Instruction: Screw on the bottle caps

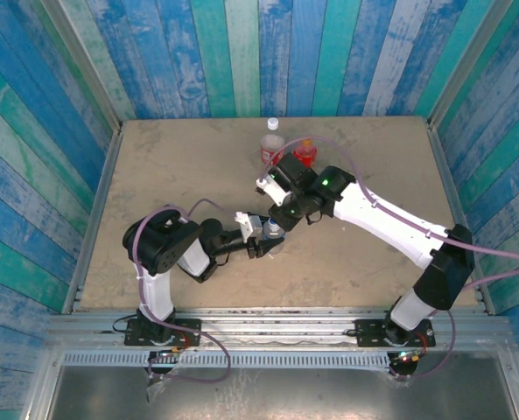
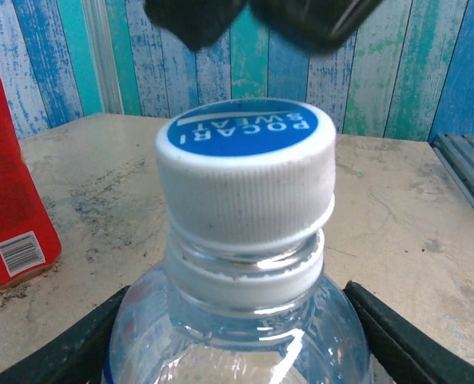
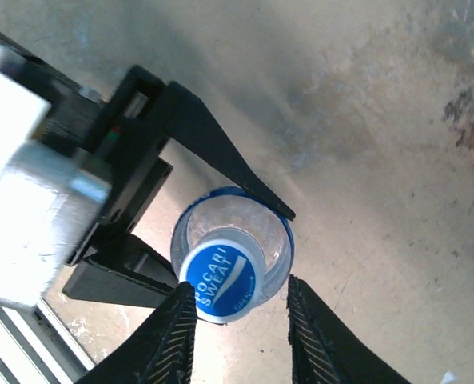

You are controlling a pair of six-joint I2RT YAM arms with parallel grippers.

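On the bench (image 1: 154, 175), left end effector (image 1: 268, 236) grips the Pocari Sweat bottle (image 2: 237, 344); right end effector (image 3: 238, 286) hangs slightly parted over its cap (image 2: 244, 172).

My top camera looks down from behind the arm bases (image 1: 163, 331) over the whole worktop (image 1: 171, 166). The left wrist camera sits tight against the bottle (image 2: 244, 336), facing level across; the right wrist camera looks straight down nearby, sharing its blue cap (image 3: 218, 280).
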